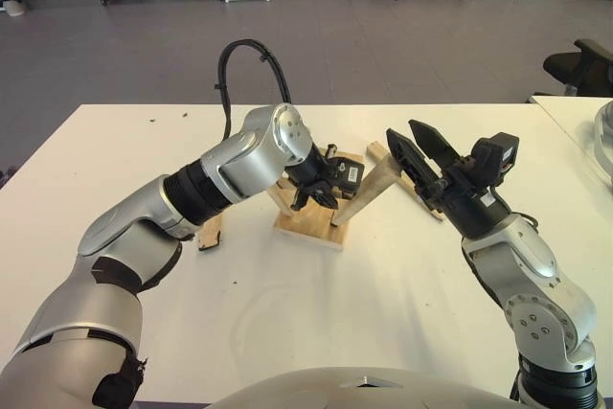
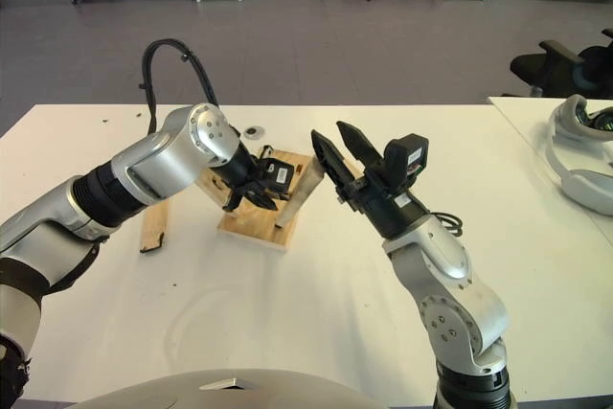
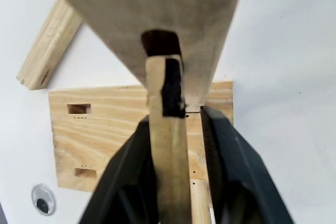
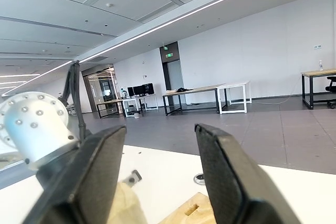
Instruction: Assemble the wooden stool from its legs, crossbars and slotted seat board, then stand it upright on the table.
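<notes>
Left wrist view, left hand (image 3: 176, 120) releasing crossbar (image 3: 168, 166)

Both arms wear smooth silver-grey shells. The left arm (image 1: 134, 222) is broken by a ribbed black band at the forearm and ends in a rounded silver cap (image 1: 287, 131) dotted with small screws. A thick black cable (image 1: 239, 50) loops out beside that cap. The right arm (image 1: 508, 256) has the same screw-ringed round joint cover (image 1: 541, 318) and a black boxy module (image 1: 493, 155) at the wrist. The left end effector (image 1: 319, 193) and the right end effector (image 1: 404, 131) are matte black, each with two broad flat fingers.
</notes>
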